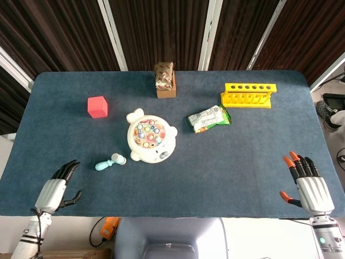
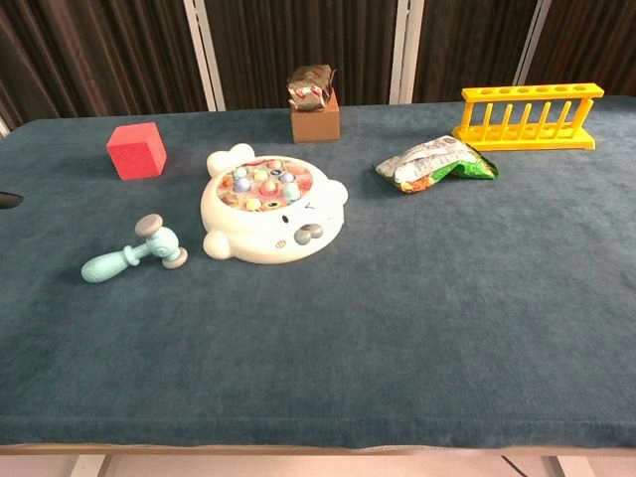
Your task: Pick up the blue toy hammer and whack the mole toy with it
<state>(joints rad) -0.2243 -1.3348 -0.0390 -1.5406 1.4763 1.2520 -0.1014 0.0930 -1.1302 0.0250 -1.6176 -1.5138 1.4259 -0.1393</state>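
The blue toy hammer [image 1: 110, 161] [image 2: 132, 254] lies flat on the dark blue table, its grey head toward the mole toy. The white mole toy [image 1: 150, 137] [image 2: 269, 207] with coloured pegs sits just right of it, mid-table. My left hand [image 1: 55, 191] is open over the table's near left corner, fingers spread, well short of the hammer; the chest view shows only a dark fingertip [image 2: 8, 200] at its left edge. My right hand [image 1: 307, 184] is open at the near right corner, holding nothing, and is absent from the chest view.
A red cube [image 1: 97, 106] stands left of the mole toy. At the back sit a brown box with a wrapped packet [image 1: 165, 80] and a yellow rack [image 1: 248, 95]. A green snack bag [image 1: 209, 118] lies right of centre.
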